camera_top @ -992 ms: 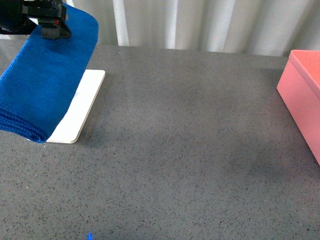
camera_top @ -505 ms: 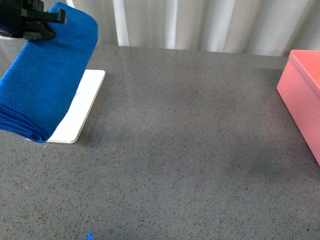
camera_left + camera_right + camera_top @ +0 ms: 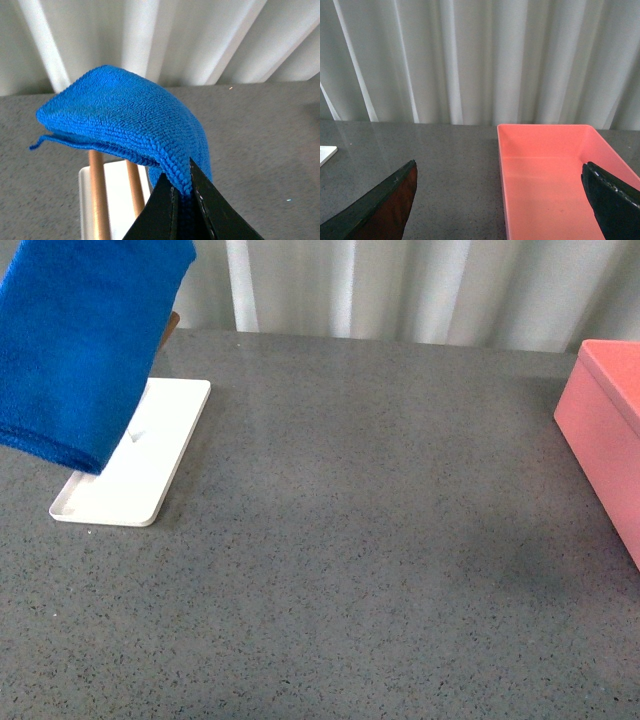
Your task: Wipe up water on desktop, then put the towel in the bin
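Observation:
The blue towel (image 3: 85, 345) hangs in the air at the far left of the front view, above the white tray (image 3: 150, 465). Its lower fold is clear of the desktop (image 3: 380, 540). My left gripper (image 3: 181, 192) is out of the front view; in the left wrist view it is shut on a fold of the towel (image 3: 125, 120). The pink bin (image 3: 610, 430) stands at the right edge of the desktop. My right gripper (image 3: 502, 195) is open and empty, its fingers wide apart over the bin's (image 3: 550, 185) near side. I see no water on the desktop.
The white tray holds two wooden rods (image 3: 97, 195), seen under the towel in the left wrist view. White curtains (image 3: 400, 290) hang behind the desktop's far edge.
The towel has risen off the tray and desktop, baring the tray's front end. The left gripper has moved up and out of the front view.

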Controlling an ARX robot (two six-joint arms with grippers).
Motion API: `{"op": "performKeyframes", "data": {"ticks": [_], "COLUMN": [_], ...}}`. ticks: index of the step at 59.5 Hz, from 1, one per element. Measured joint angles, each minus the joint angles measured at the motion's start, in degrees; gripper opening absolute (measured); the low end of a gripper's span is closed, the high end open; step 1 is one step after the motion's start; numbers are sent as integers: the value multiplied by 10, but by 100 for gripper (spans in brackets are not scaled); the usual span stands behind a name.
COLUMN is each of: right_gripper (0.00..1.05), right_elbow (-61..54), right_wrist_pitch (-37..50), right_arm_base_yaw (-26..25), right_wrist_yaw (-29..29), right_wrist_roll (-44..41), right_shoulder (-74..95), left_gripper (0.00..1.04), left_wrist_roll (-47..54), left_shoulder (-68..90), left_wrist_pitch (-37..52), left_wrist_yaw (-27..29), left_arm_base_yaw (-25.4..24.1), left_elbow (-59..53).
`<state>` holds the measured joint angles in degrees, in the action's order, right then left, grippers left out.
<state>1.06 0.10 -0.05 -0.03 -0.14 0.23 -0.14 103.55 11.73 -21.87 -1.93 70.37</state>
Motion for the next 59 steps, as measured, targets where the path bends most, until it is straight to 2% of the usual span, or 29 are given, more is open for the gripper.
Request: {"op": "performKeyframes", "data": {"ticks": [13, 27, 40, 57, 59], "right_gripper": [98, 98, 98, 98, 98], "right_elbow": [0, 0, 0, 0, 3], "right_wrist_pitch": [0, 0, 0, 0, -10], "right_arm_base_yaw": [0, 0, 0, 0, -5], "right_wrist_yaw": [0, 0, 0, 0, -18], "right_wrist_roll": [0, 0, 0, 0, 7], "right_shoulder": [0, 0, 0, 0, 7], "left_gripper": [4, 4, 4, 4, 4], "left_wrist_roll": [-68, -164, -167, -165, -165], "left_shoulder": [-79, -106, -104, -104, -104], "left_wrist_pitch": [59, 125, 129, 129, 129], "left_wrist_yaw": [-97, -157, -124, -122, -122], "left_arm_base_yaw": [51, 109, 125, 126, 126], "left_elbow": [-67, -104, -106, -106, -106]}}
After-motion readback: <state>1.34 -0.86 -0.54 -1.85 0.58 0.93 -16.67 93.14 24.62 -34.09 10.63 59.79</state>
